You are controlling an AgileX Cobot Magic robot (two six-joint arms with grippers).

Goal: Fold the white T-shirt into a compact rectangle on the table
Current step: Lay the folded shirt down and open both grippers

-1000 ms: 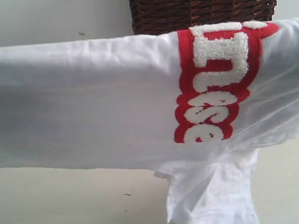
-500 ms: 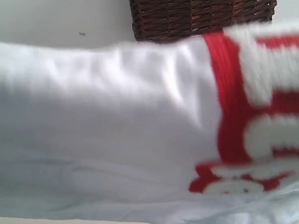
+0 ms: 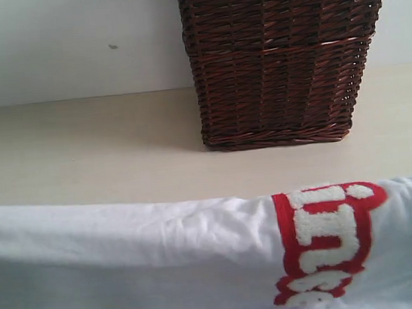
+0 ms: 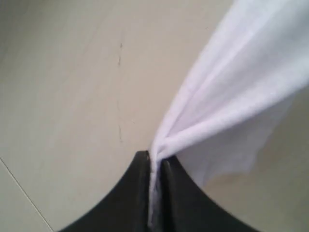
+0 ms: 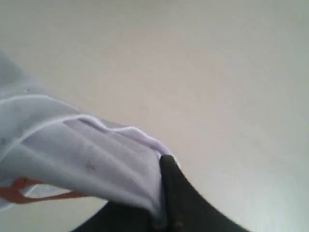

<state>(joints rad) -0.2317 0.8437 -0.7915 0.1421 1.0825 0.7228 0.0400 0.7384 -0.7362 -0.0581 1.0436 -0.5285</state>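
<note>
The white T-shirt (image 3: 143,265) stretches across the bottom of the exterior view, its top edge taut, fuzzy white lettering outlined in red (image 3: 325,241) at the right. Neither gripper shows in that view. In the left wrist view my left gripper (image 4: 155,162) is shut on a bunched edge of the T-shirt (image 4: 241,87), cloth pinched between the black fingers (image 4: 137,193). In the right wrist view my right gripper (image 5: 161,166) is shut on another gathered edge of the T-shirt (image 5: 72,150); a strip of red shows on the cloth. The pale table (image 3: 85,149) lies behind the shirt.
A tall dark wicker basket (image 3: 277,57) stands on the table at the back, right of centre. A pale wall (image 3: 71,44) rises behind the table.
The held shirt has dropped from the top of the exterior view to the bottom. The basket's lower part and the table behind it have come into sight.
</note>
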